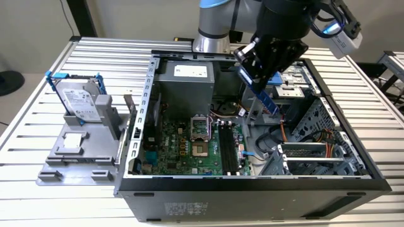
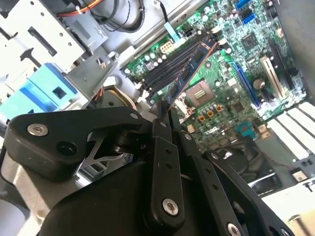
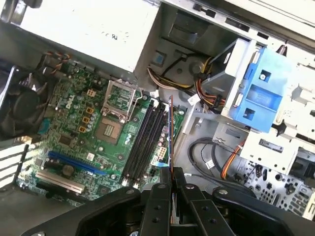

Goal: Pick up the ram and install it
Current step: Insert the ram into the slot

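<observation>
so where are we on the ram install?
Done: the pick. The end effector is shut on the ram. In hand: the stick hangs high over the open case, not yet close to the black slots. Left: seating, since the ram is not yet in a slot.

A pale wall (image 1: 38,19) is standing behind the slatted metal table (image 1: 25,156); a dark post (image 1: 82,16) is rising beyond its far edge; possibly a second table (image 1: 392,61) is sitting nearby.
</observation>
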